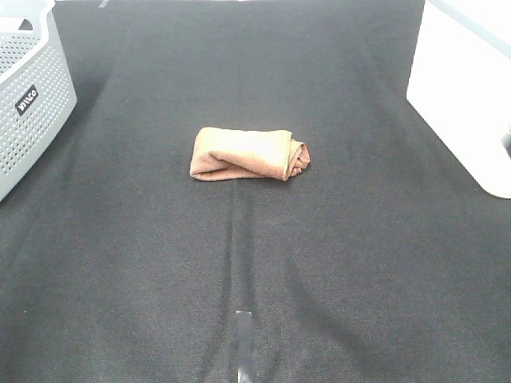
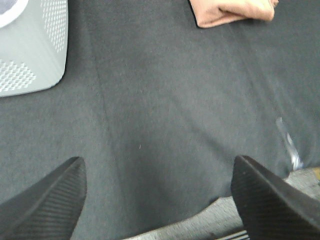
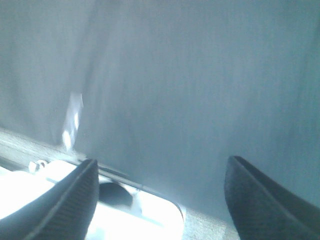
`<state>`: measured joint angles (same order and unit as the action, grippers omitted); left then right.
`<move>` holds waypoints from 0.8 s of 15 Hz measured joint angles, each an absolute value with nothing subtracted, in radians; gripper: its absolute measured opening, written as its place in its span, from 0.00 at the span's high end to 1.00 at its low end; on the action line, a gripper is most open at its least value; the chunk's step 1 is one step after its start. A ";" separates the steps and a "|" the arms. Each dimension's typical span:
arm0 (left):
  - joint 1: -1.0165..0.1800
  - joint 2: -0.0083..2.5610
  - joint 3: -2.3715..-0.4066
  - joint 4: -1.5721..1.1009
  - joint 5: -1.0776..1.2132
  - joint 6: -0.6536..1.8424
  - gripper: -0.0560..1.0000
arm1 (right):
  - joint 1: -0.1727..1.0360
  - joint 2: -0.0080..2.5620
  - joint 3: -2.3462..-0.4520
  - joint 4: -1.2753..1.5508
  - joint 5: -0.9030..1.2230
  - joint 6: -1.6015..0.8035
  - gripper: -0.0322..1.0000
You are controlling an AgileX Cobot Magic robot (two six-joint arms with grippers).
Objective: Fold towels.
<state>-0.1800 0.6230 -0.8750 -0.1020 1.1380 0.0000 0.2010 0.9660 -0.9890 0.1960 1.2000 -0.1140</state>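
Observation:
The reddish-brown towel [image 1: 248,154] lies folded into a small bundle in the middle of the dark cloth-covered table [image 1: 255,263]. Its near edge also shows in the left wrist view [image 2: 235,12]. Neither gripper shows in the exterior high view. My left gripper [image 2: 160,200] is open and empty, over the table's front edge, well short of the towel. My right gripper [image 3: 160,200] is open and empty, over the table's front edge; the towel is out of that view.
A grey perforated basket [image 1: 28,88] stands at the back left and shows in the left wrist view [image 2: 30,50]. A white box [image 1: 467,88] stands at the right edge. A strip of clear tape [image 1: 243,343] lies at the front middle.

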 joint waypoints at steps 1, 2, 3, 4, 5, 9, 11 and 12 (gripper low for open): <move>-0.180 0.536 -0.818 -0.102 1.139 0.005 0.23 | 0.201 0.887 -0.915 0.194 1.194 -0.114 0.32; -0.180 0.453 -0.757 -0.102 1.142 0.006 0.23 | 0.201 0.811 -0.854 0.191 1.189 -0.114 0.32; -0.180 0.330 -0.684 -0.103 1.146 0.010 0.23 | 0.201 0.688 -0.770 0.184 1.184 -0.114 0.32; -0.180 0.265 -0.644 -0.103 1.148 0.024 0.23 | 0.201 0.616 -0.718 0.167 1.182 -0.114 0.32; -0.180 0.211 -0.611 -0.107 1.149 0.055 0.23 | 0.201 0.576 -0.694 0.154 1.180 -0.114 0.32; -0.180 0.121 -0.514 -0.134 1.091 0.158 0.23 | 0.201 0.295 -0.544 0.081 1.148 -0.128 0.32; -0.180 0.121 -0.508 -0.136 1.064 0.164 0.23 | 0.201 0.213 -0.519 0.083 1.084 -0.135 0.32; -0.180 0.121 -0.508 -0.136 1.057 0.167 0.23 | 0.201 0.192 -0.511 0.084 1.077 -0.136 0.32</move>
<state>-0.1800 0.1210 -0.5080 -0.1360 1.0570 0.1670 0.2010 0.1920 -0.5110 0.0840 1.0770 -0.1360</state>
